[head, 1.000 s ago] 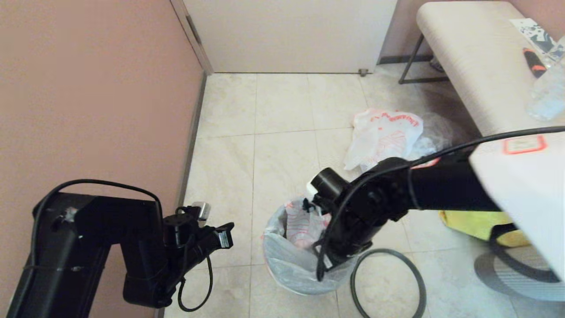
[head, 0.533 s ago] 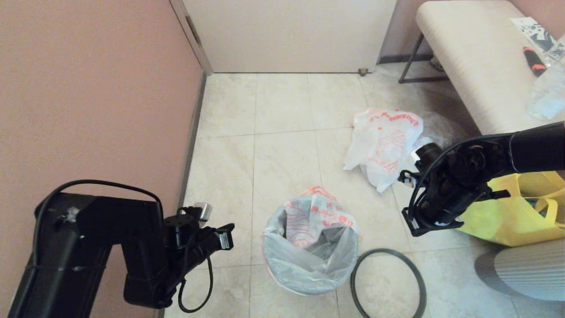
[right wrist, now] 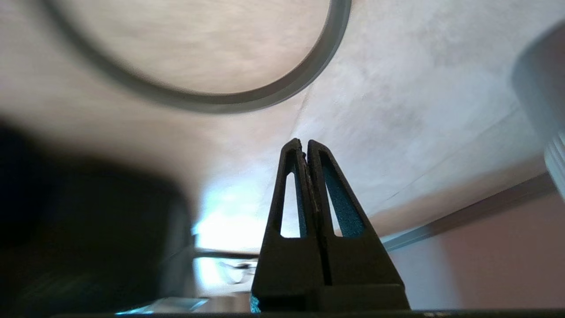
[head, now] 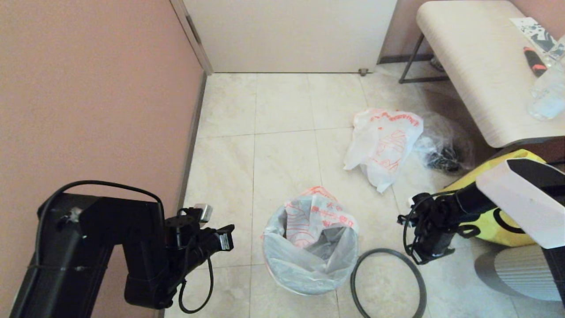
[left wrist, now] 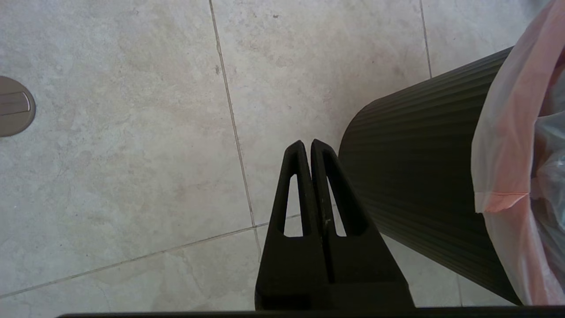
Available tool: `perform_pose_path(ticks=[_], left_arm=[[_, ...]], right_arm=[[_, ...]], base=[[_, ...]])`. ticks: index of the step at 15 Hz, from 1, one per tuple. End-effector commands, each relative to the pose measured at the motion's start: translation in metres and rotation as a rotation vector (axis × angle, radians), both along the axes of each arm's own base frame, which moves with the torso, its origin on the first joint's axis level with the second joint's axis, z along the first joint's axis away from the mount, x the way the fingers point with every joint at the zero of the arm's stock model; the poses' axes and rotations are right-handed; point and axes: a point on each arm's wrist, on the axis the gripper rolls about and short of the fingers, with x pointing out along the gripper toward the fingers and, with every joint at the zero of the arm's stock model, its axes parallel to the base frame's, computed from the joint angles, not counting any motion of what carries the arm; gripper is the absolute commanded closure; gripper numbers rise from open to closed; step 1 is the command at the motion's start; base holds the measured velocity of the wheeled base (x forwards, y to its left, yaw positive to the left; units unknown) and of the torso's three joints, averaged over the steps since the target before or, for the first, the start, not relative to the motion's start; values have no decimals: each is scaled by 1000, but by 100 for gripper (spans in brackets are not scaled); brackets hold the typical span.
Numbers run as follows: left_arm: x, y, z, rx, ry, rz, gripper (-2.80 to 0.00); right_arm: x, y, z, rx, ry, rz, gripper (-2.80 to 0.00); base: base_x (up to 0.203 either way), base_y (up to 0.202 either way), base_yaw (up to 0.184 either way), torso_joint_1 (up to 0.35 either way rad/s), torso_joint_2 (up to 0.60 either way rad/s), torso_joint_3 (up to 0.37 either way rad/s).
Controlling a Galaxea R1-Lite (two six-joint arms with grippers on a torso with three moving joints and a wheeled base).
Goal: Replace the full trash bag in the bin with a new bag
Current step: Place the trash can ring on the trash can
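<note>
The black bin (head: 309,282) stands on the floor tiles, lined with the new bag (head: 314,221), whose translucent white film and red print drape over the rim. In the left wrist view the bin's ribbed wall (left wrist: 419,176) and the new bag's edge (left wrist: 503,145) show. The dark-grey hoop (head: 388,282) lies flat on the floor right of the bin. The full trash bag (head: 384,143) lies further back. My right gripper (head: 424,259) is shut and empty, just above the hoop's far right edge (right wrist: 265,95). My left gripper (head: 226,236) hangs shut left of the bin.
A clear bag of dark items (head: 443,152) lies beside the full bag. A yellow tote (head: 507,225) sits behind my right arm. A pale bench (head: 481,75) stands at the back right, a pink wall (head: 97,97) on the left and a door (head: 291,35) behind.
My right arm has pulled out of the bin, swung to the right and dropped low beside the hoop. The new bag stays in the bin. The left arm has not moved.
</note>
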Motion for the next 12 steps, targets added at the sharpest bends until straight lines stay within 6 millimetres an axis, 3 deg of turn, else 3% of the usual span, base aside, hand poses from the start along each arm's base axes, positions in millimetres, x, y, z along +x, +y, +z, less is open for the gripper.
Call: perform_pose_path(ticks=[1, 3, 4, 5, 12], left_arm=[[0, 0, 0, -2, -5, 1, 0], [0, 0, 0, -2, -5, 1, 0], [0, 0, 0, -1, -5, 0, 0], [0, 0, 0, -2, -5, 1, 0], [0, 0, 0, -2, -5, 2, 0]], right_arm=[[-1, -4, -76, -29, 76, 40, 0], [5, -5, -100, -34, 8, 63, 0], [8, -7, -104, -37, -24, 76, -205], [10, -9, -107, -37, -44, 76, -280], [38, -19, -120, -38, -208, 120, -280]], base=[[0, 0, 0, 0, 0, 0], [0, 0, 0, 0, 0, 0], [0, 0, 0, 0, 0, 0], [0, 0, 0, 0, 0, 0], [0, 0, 0, 0, 0, 0]])
